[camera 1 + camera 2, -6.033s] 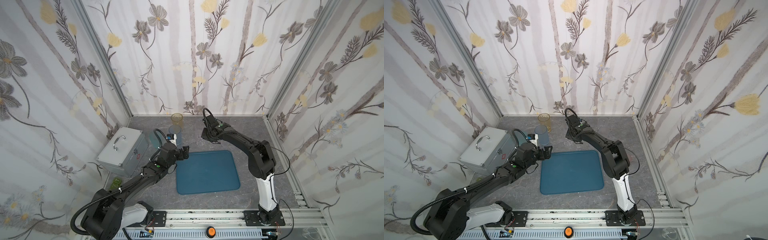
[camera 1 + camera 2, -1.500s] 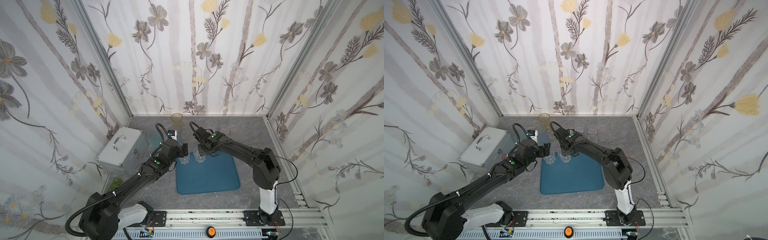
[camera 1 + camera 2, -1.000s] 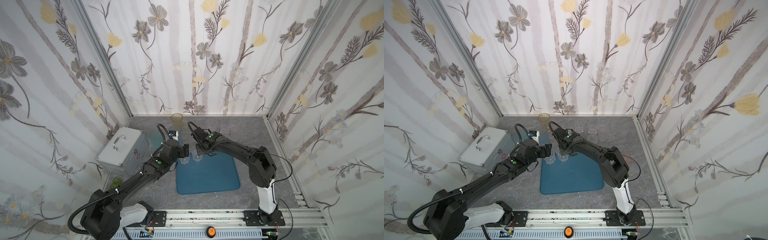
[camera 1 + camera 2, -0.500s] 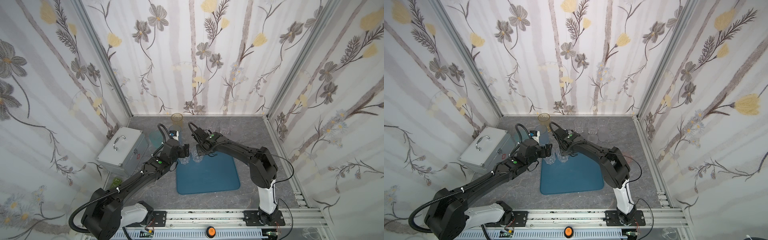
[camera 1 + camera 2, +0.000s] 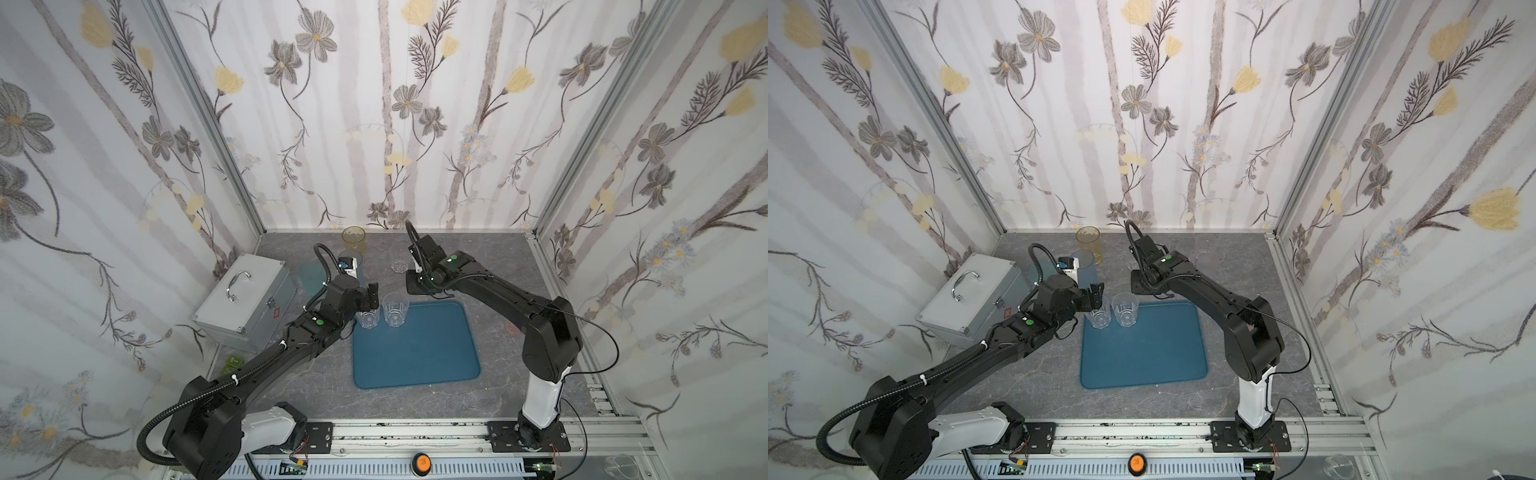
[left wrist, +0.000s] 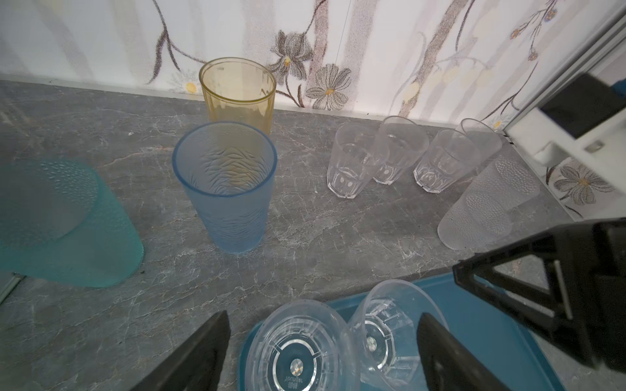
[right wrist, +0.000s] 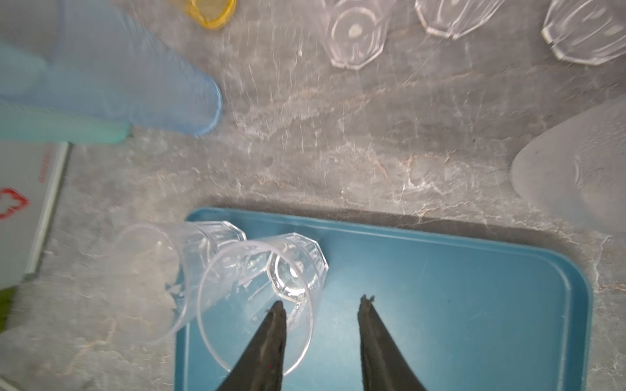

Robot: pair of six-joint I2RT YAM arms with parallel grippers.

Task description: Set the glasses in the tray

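Fingers of the right gripper sit partly apart, empty — left gripper gapes wide, empty too. Two clear faceted glasses stand in the teal tray; the loose clear glasses stand upright just beyond the right gripper — probably its pick.

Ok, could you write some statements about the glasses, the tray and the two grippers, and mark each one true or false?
1. Two clear glasses stand on the tray. True.
2. The right gripper holds a glass. False: it is open and empty.
3. The blue glass lies on its side. False: it stands upright on the table.
4. The amber glass is off the tray. True.
5. The left gripper is open. True.
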